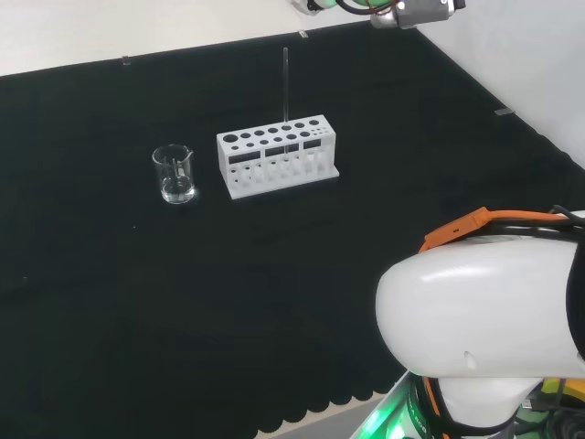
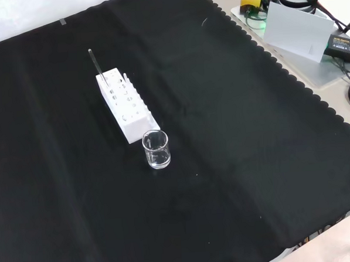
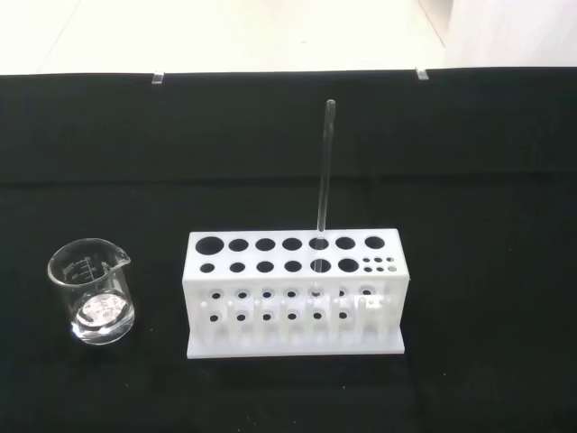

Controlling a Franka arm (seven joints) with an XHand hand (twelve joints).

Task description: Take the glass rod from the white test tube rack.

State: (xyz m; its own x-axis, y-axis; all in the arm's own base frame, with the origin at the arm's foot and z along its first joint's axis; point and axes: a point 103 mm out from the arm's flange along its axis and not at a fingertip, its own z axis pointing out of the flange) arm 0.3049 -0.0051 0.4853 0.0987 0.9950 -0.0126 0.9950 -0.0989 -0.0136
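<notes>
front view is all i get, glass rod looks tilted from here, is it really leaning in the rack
Observer: Barely. In the wrist view the glass rod stands nearly upright in the white rack.
Operator: which hole
Observer: Fifth column counting from the beaker end; I cannot tell which row.
Operator: beaker touching the rack? looks overlapped here
Observer: No, the head view shows a gap of black cloth between them.
</notes>
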